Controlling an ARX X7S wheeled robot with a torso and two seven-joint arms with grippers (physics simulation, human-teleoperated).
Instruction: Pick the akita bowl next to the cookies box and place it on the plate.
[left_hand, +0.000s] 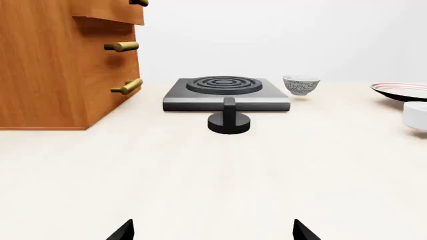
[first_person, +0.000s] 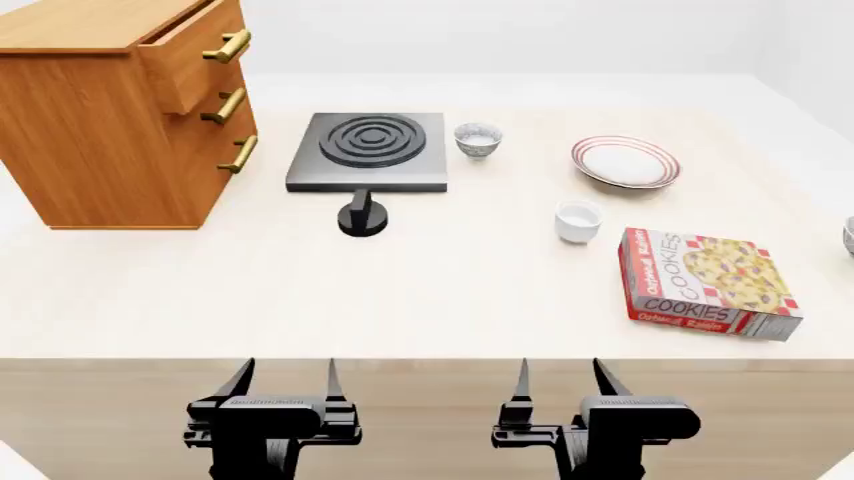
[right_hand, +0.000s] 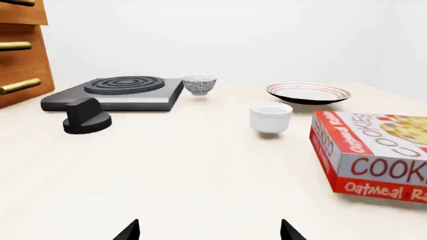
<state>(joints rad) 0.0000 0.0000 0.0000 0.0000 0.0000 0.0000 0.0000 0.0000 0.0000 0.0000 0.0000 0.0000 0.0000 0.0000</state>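
A pale cream tabletop (first_person: 441, 290) carries everything. On its far left stands a wooden drawer cabinet (first_person: 120, 110). Beside it lies a dark stove plate (first_person: 370, 150) with a black knob (first_person: 362, 217) in front. A speckled bowl (first_person: 478, 139) stands just beside the stove. Further right are the plate (first_person: 626, 161), a plain white cup (first_person: 578, 220), the cookies box (first_person: 703, 283) and, at the edge of the head view, the akita bowl (first_person: 849, 236).

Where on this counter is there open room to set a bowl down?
The widest bare stretch is the front of the counter, between the knob and the cookies box. It is crowded between the plate, white cup and box.
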